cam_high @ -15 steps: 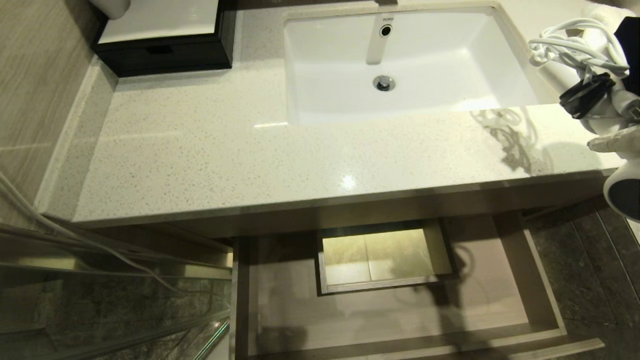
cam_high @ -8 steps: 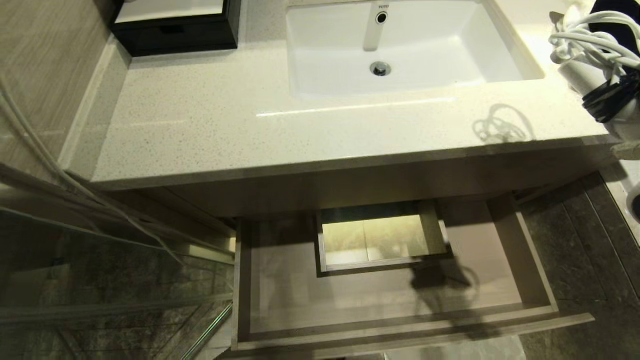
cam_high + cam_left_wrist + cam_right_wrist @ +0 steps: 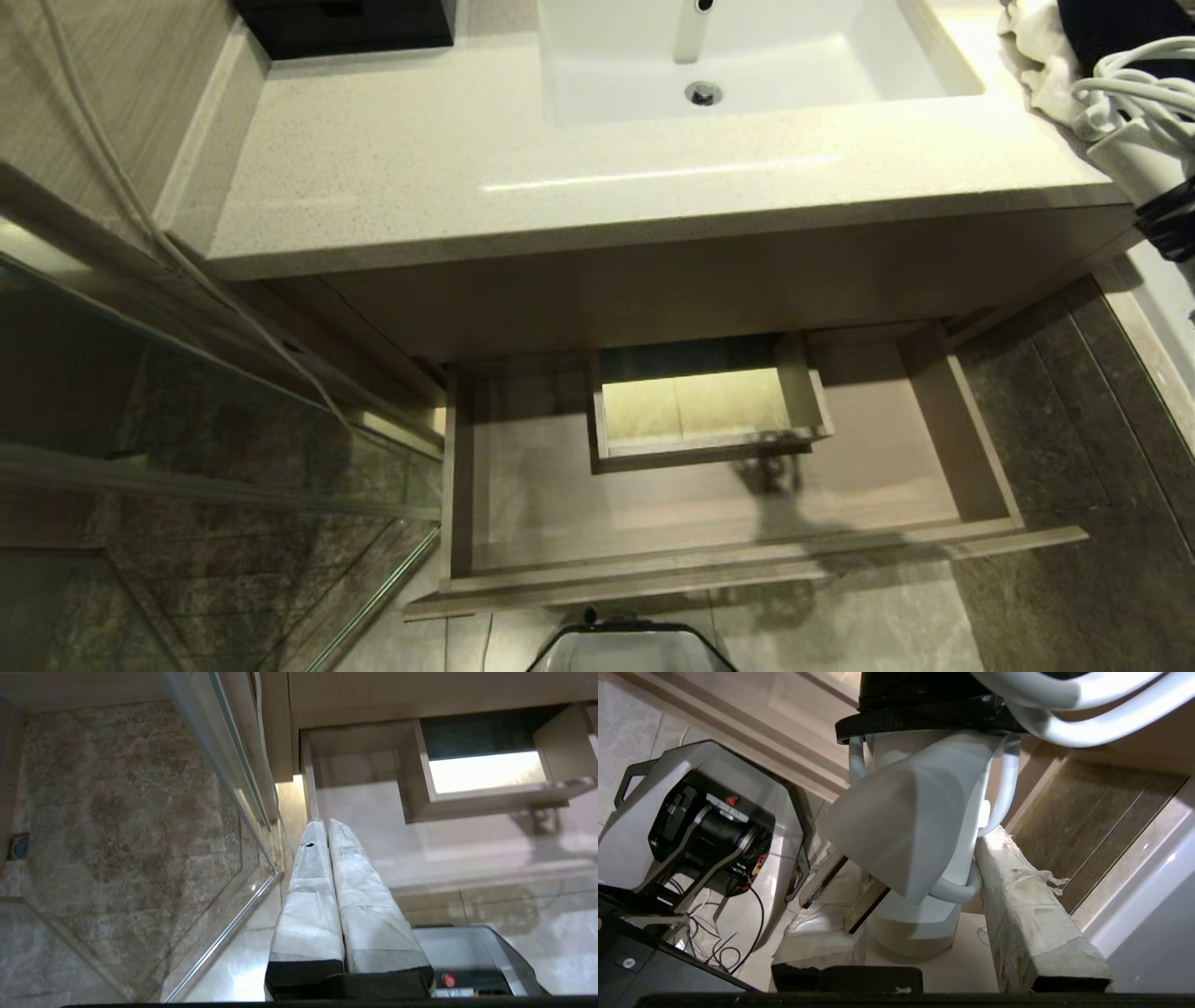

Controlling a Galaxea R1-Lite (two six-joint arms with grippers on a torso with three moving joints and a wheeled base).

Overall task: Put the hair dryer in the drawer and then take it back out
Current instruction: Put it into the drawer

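Hair dryer [image 3: 920, 826] sits clamped between the two cloth-wrapped fingers [image 3: 1031, 924] of the right pincer [image 3: 920, 933], white smooth plastic body, cord looped and cinched by a black tie. Head view catches only its cord and tie at the right edge, above the speckled stone table [image 3: 523, 177]. Drawer [image 3: 728, 541], pale wood, shallow, stands pulled out with a boxed cut-out at its back. Left pincer [image 3: 329, 896] hangs near the drawer's left side, wrapped fingers pressed together, holding nothing.
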